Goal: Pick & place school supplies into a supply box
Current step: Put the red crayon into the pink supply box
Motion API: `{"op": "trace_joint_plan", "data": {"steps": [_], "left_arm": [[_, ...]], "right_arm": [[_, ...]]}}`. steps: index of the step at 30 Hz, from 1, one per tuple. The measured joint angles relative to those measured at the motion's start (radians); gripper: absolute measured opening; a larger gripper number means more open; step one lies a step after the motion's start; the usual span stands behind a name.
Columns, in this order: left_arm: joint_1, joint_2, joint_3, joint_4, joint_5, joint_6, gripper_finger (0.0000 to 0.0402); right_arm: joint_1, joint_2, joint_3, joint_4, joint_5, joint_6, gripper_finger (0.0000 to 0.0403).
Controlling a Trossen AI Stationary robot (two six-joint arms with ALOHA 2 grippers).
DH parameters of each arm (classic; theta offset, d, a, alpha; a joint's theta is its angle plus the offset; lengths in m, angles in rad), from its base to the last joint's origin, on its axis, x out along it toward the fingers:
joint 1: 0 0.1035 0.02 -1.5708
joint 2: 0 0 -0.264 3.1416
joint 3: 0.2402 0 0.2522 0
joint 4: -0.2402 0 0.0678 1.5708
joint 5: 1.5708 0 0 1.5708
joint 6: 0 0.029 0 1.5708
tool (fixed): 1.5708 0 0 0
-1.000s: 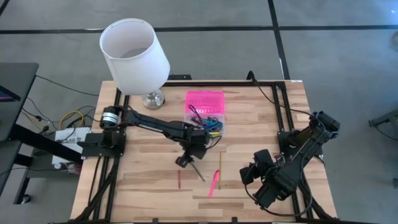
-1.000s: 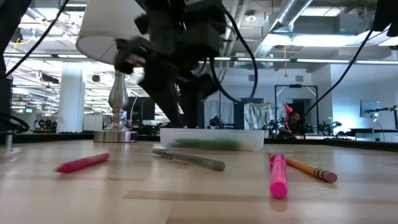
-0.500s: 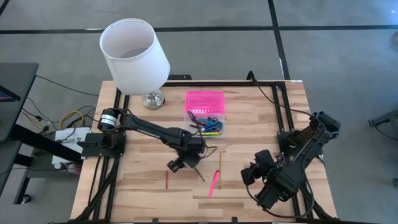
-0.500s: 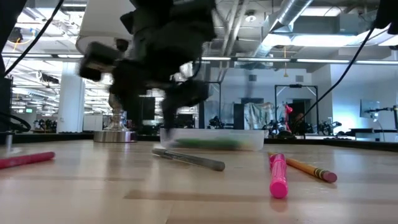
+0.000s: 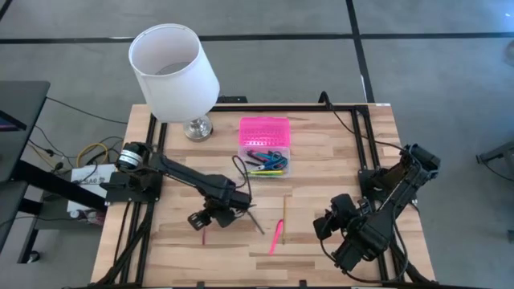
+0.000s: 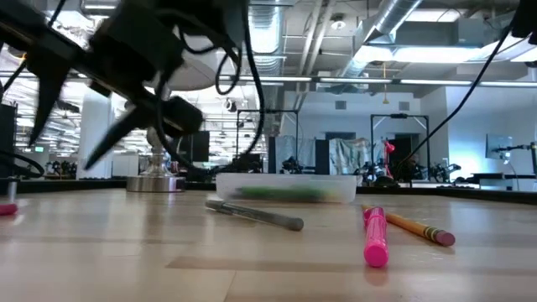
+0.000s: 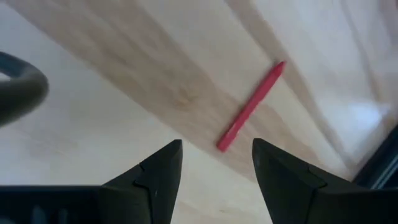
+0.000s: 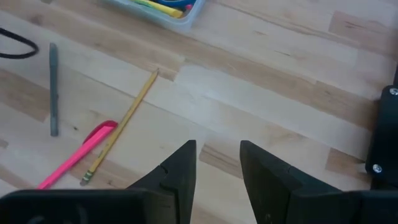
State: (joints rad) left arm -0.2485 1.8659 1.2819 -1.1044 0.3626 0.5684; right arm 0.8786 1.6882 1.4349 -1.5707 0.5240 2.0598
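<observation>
A red pen point(image 5: 203, 235) point(image 7: 250, 107) lies flat on the wood near the table's left front. My left gripper point(image 5: 198, 220) point(image 7: 217, 158) hovers open just above it, the pen lying beyond its fingertips. The supply box has its pink lid point(image 5: 264, 132) folded back, and its clear base point(image 5: 267, 163) point(image 6: 285, 187) holds several coloured pens. A grey pen point(image 5: 257, 221) point(image 8: 53, 87), a pink marker point(image 5: 275, 235) point(image 6: 375, 235) and a pencil point(image 5: 283, 209) point(image 8: 124, 121) lie flat in front of the box. My right gripper point(image 5: 324, 225) point(image 8: 217, 158) waits open near the right front.
A white lampshade point(image 5: 172, 71) on a metal foot point(image 5: 197, 127) stands at the far left of the table. A black cable point(image 5: 241, 172) loops from my left arm next to the box. Black frame rails point(image 5: 365, 136) run along the table's sides.
My left gripper has moved from beside the supply box toward the table's left and near edge, over the red pen. The red pen has shifted along the table toward the left edge. My right arm has kept still.
</observation>
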Motion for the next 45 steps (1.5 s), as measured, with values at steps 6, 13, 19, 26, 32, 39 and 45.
{"op": "trace_joint_plan", "data": {"steps": [6, 13, 19, 26, 32, 39, 45], "left_arm": [[-0.086, -0.078, -0.096, 0.084, -0.081, -0.08, 0.019], [-0.201, -0.138, -0.281, 0.198, -0.156, -0.193, 0.019], [-0.291, -0.166, -0.375, 0.304, -0.22, -0.303, 0.019], [-0.363, -0.166, -0.398, 0.373, -0.332, -0.44, 0.019], [-0.363, -0.165, -0.399, 0.384, -0.338, -0.524, 0.019], [-0.373, -0.194, -0.402, 0.409, -0.325, -0.524, 0.019], [-0.387, -0.194, -0.402, 0.466, -0.323, -0.526, 0.019]], "right_arm": [[0.018, 0.0, 0.0, 0.0, 0.001, -0.015, 0.0118], [0.021, 0.0, 0.0, 0.0, 0.001, -0.032, 0.0118], [0.025, 0.0, 0.0, 0.0, 0.0, -0.069, 0.0118], [0.024, 0.0, 0.0, 0.0, 0.0, -0.091, 0.0118], [0.024, 0.0, 0.0, 0.0, 0.0, -0.115, 0.0118], [0.024, 0.0, 0.0, 0.0, 0.0, -0.132, 0.0118], [0.041, 0.0, 0.0, 0.0, -0.002, -0.131, 0.0118]]}}
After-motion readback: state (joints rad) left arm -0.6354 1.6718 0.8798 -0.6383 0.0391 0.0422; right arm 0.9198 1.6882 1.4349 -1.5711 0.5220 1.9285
